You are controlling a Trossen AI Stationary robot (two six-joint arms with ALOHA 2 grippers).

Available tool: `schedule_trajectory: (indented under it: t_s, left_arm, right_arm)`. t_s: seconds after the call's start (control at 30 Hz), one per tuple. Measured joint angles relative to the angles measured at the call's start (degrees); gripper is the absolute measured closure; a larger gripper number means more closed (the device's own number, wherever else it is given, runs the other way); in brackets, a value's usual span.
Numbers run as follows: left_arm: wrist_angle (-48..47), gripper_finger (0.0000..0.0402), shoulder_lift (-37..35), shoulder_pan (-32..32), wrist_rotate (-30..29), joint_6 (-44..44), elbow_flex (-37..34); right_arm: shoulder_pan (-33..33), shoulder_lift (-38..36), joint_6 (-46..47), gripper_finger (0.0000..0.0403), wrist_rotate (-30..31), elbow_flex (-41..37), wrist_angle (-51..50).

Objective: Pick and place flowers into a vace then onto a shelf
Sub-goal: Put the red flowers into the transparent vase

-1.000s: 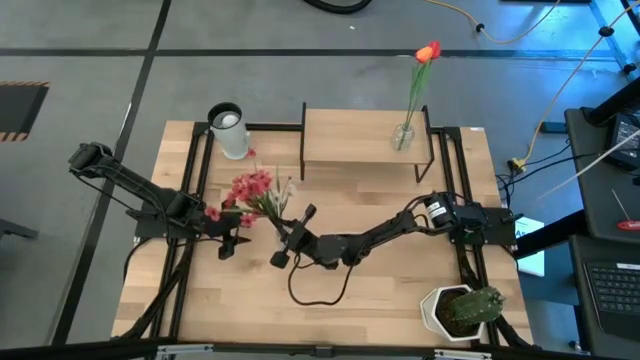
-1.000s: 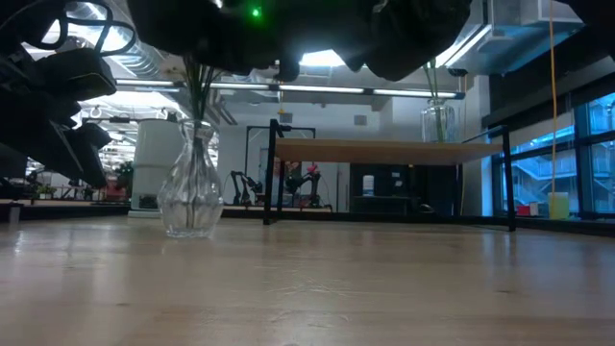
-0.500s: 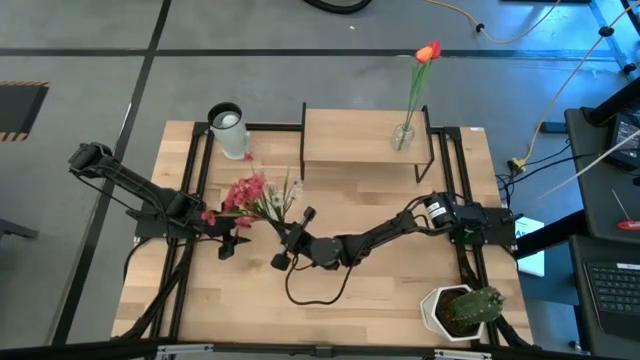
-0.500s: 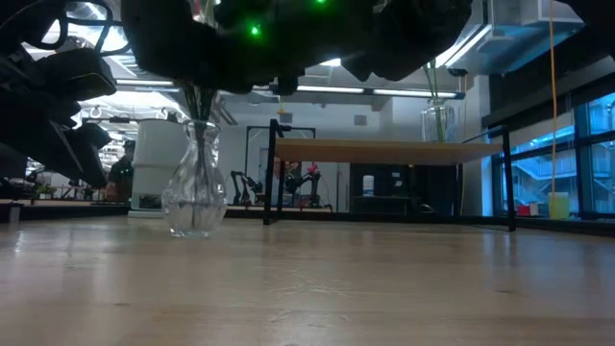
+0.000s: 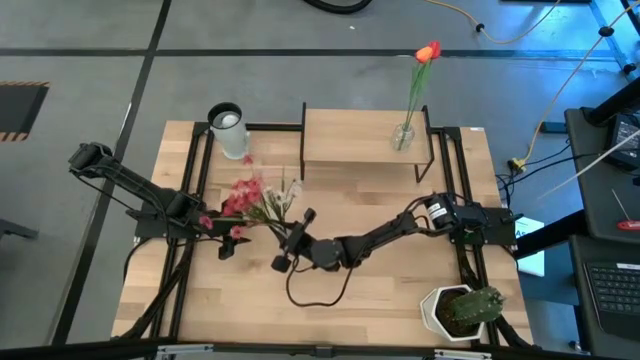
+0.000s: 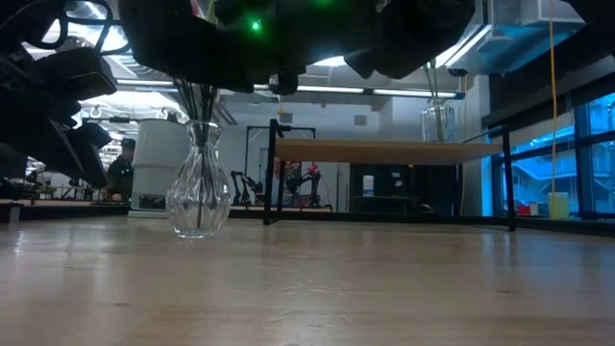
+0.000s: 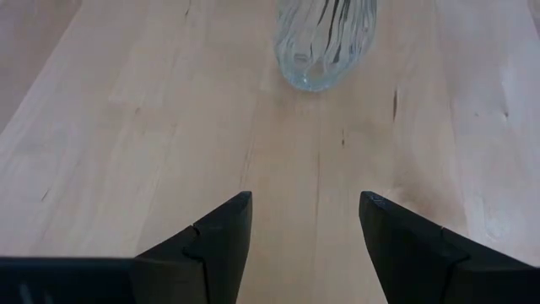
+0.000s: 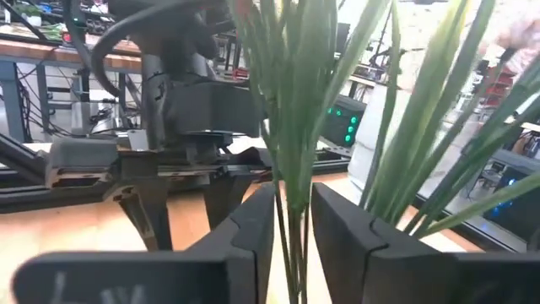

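The right gripper [image 8: 291,232] sits at the table's middle, its fingers [image 8: 245,236] a narrow gap apart with green stems [image 8: 291,127] of the flowers [image 5: 252,196] running between them; whether the fingers press the stems cannot be told. The stems stand in a clear glass vase [image 6: 199,192] resting upright on the tabletop [image 5: 380,290].

The left gripper [image 7: 304,224] is half open and empty, near the vase base [image 7: 325,42].

The shelf [image 5: 365,137] stands at the table's far edge and carries a second vase [image 5: 403,135] with an orange tulip [image 5: 428,51]. A white cup [image 5: 228,128] stands left of the shelf. A potted cactus [image 5: 462,308] occupies the near right corner.
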Motion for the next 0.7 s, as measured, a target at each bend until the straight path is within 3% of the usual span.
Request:
schedule_trajectory:
  t_s: [0.13,0.33,0.7]
  left_arm:
    - [0.0,0.0190,0.0,0.0,0.5,-0.2,0.0]
    - [0.0,0.0190,0.0,0.0,0.5,-1.5,0.0]
    - [0.4,0.0190,0.0,0.0,0.5,-1.5,0.0]
  right_arm:
    - [0.6,0.0,-0.2,0.0312,1.3,0.0,0.0]
    - [2.1,0.0,-0.4,0.0312,10.3,0.0,-0.1]
    - [3.4,0.0,1.9,0.0312,10.8,0.0,0.0]
